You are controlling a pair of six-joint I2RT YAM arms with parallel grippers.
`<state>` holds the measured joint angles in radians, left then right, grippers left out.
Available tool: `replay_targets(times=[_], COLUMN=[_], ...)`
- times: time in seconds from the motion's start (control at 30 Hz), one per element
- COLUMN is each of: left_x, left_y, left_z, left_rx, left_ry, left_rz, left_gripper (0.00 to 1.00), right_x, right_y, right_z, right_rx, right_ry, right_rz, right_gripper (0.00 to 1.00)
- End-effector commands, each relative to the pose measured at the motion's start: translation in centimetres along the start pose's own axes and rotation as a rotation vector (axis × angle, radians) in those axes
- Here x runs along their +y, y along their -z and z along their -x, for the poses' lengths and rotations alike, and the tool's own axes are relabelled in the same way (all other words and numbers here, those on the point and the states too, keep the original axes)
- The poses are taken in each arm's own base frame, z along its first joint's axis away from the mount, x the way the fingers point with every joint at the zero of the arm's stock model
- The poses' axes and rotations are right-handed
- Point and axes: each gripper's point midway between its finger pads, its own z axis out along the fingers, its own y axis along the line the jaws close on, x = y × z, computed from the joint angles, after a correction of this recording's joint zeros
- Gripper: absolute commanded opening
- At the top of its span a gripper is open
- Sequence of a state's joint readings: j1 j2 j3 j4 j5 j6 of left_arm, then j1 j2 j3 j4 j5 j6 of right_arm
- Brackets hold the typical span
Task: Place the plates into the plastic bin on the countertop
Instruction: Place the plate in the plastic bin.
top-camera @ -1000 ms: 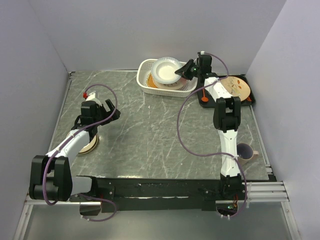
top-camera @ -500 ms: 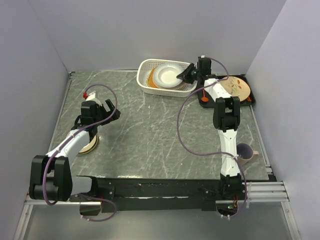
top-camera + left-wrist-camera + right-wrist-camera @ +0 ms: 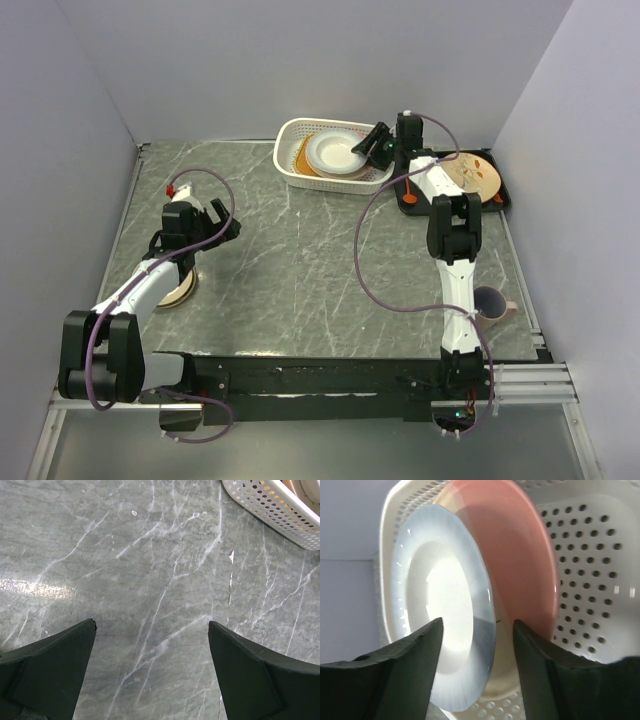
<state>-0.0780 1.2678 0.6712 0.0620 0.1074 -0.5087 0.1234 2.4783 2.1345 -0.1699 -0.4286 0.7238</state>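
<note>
The pale plate (image 3: 335,150) lies in the white bin (image 3: 290,168) at the far edge of the bench (image 3: 300,260). It is round, with a white centre and a soft blue-grey band toward the rim in the right wrist view (image 3: 440,610). It rests on a beige plate (image 3: 303,157), which sticks out from under it on one side. The bin has rounded corners and walls full of small holes (image 3: 585,555). A tan plate (image 3: 180,290) sits on the bench near the left edge, partly under the left arm and well apart from the bin.

The right tool (image 3: 375,142) is at the bin's right end. Its fingers stand apart with the pale plate's rim in the gap between them (image 3: 477,630), and they are not pinching it. The left tool (image 3: 215,225) hangs wide open over bare bench and holds nothing (image 3: 152,640).

A second ago the right tool held the pale plate tilted up above the bin. Half a second ago the plate was lower and nearly level. Now it is down flat on the beige plate and the fingers have parted. The left arm and the tan plate have not moved.
</note>
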Motion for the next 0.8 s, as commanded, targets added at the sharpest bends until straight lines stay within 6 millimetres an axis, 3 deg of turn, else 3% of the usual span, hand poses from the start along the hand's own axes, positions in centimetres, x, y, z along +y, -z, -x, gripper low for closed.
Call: replay_targets(times=[0.0, 0.17, 0.4, 0.53, 0.77], left_x=[-0.6, -0.8, -0.8, -1.1, -1.6], left_y=[0.6, 1.0, 1.2, 1.3, 1.5], left_z=[1.2, 1.4, 1.7, 2.0, 2.4], left_rx=[-0.043, -0.058, -0.066, -0.075, -0.078], left_ry=[-0.024, -0.023, -0.020, -0.011, 0.009], left_rz=[-0.024, -0.030, -0.026, -0.033, -0.051], left_gripper=[0.99, 0.99, 0.99, 0.99, 0.99], right_x=[1.1, 2.4, 6.6, 8.6, 10.8], right_y=[4.0, 7.3, 10.9, 11.8, 11.4], right_z=[3.3, 3.9, 4.6, 3.6, -0.9], right_rx=[-0.110, -0.211, -0.285, -0.254, -0.169], right_ry=[0.065, 0.080, 0.100, 0.106, 0.149], right_rz=[-0.080, -0.061, 0.076, 0.138, 0.189], right_gripper=[0.71, 0.74, 0.76, 0.76, 0.76])
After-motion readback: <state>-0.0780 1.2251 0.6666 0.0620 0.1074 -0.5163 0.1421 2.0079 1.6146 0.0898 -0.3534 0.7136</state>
